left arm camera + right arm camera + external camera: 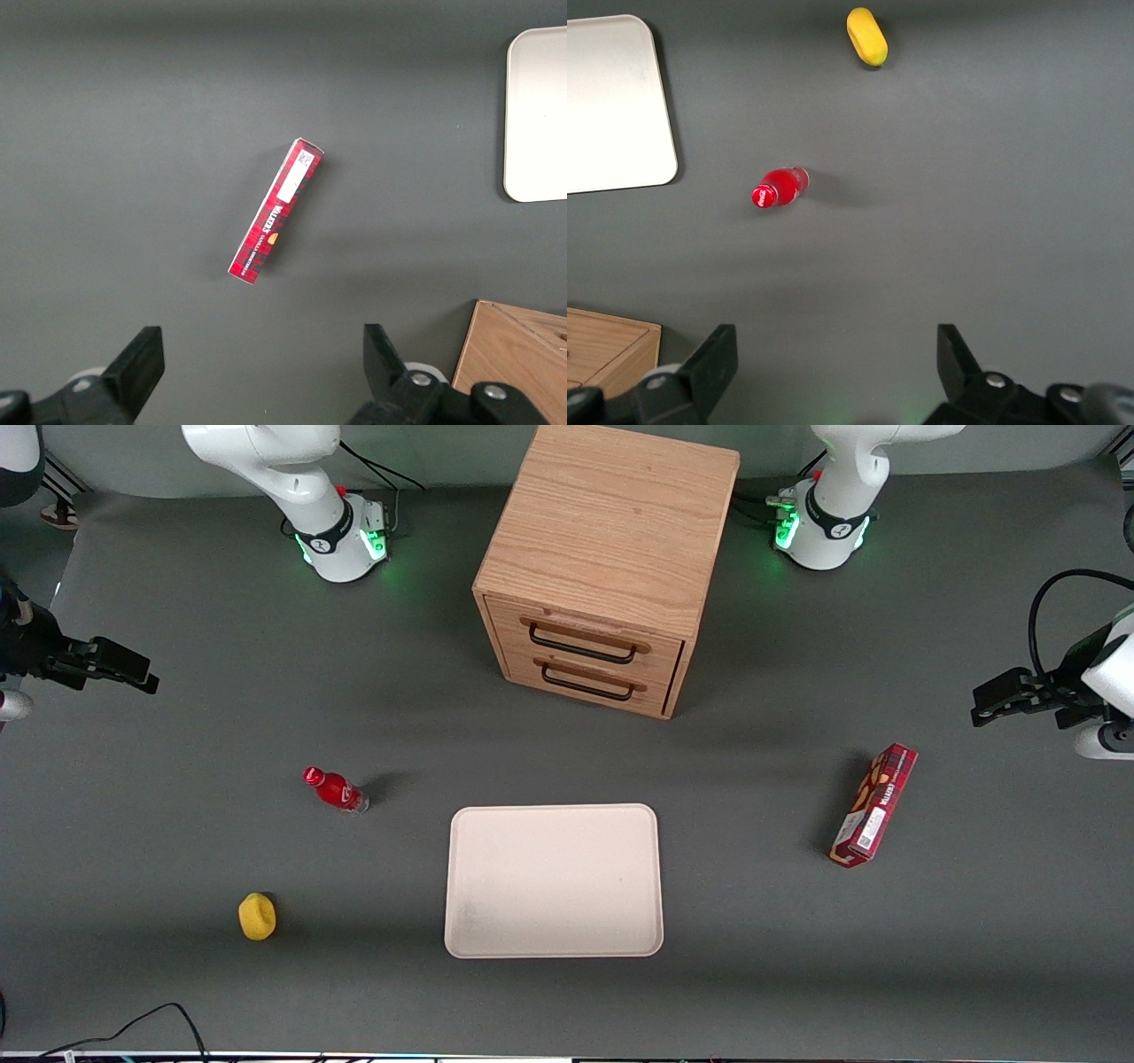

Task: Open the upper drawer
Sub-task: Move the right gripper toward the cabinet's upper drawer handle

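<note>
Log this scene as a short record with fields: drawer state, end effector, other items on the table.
upper drawer: closed, flush with the lower drawer
handle: black wire, untouched
cabinet: upright, drawers facing the front camera
end effector: open, at the working arm's end of the table, far from the cabinet
tray: nearer the front camera than the cabinet
red bottle: beside the tray
yellow object: nearer the camera than the bottle
red box: toward the parked arm's end
</note>
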`<state>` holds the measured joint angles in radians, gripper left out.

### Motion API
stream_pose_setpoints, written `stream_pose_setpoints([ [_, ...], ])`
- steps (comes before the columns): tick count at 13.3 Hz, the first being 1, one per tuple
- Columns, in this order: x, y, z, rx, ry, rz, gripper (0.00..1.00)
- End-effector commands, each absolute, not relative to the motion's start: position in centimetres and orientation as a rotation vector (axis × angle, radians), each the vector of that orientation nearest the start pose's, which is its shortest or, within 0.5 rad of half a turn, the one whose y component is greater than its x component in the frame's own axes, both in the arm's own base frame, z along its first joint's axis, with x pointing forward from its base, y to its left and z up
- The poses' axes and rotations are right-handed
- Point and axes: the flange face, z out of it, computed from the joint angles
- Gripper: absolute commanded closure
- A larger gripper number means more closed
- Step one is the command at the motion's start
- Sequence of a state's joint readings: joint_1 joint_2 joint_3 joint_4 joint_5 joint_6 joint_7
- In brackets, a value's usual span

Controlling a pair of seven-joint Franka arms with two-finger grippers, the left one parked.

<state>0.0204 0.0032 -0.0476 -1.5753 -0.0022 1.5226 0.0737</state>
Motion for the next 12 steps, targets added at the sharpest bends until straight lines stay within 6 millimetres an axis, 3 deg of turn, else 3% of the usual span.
stream_pose_setpoints([
  [1, 55.1, -1.3, 61.6, -3.162, 0.139, 0.077, 0.0],
  [5, 55.3, -0.4, 61.4, -3.161, 0.088, 0.077, 0.0],
  [9, 57.3, 8.1, 59.4, -3.149, -0.21, 0.096, 0.0],
  [12, 57.1, 14.7, 57.4, -3.129, -0.462, 0.145, 0.0],
])
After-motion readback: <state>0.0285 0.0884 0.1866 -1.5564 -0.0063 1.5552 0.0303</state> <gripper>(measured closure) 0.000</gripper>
